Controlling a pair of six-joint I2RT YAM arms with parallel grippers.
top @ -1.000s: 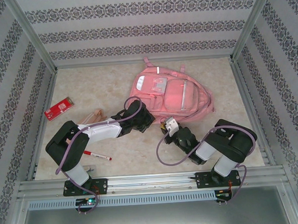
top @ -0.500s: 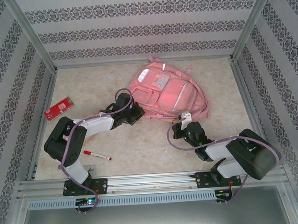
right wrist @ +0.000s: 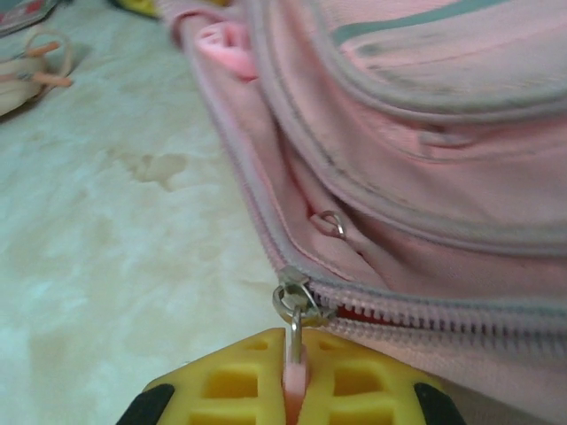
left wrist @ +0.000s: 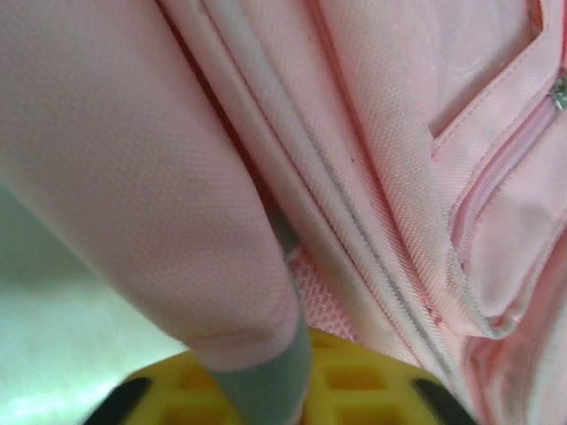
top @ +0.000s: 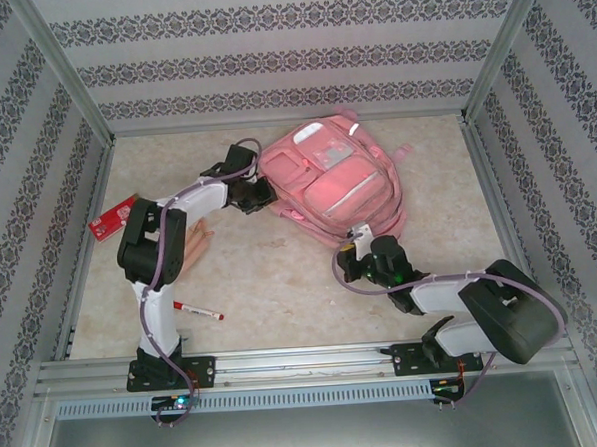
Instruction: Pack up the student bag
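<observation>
Woven student bag (top: 332, 187) rotated; right gripper (right wrist: 296, 359) clamps zipper tab (right wrist: 294, 343), left gripper (top: 260, 197) unclear.

The student bag (top: 336, 176) lies on the table (top: 282, 284), toward its far side. At the bag's left edge is the left gripper (top: 265, 199), against the fabric. At the bag's near edge is the right gripper (top: 358, 238), and a zip pull (right wrist: 295, 341) of the bag stands between its fingers. Well to the left of the bag lies a flat card (top: 113, 218). Between the card and the bag, a little nearer, lies a soft pouch, partly under the left arm (top: 164, 241). A pen (top: 195, 309) lies to the near left of the bag, well apart from it.
</observation>
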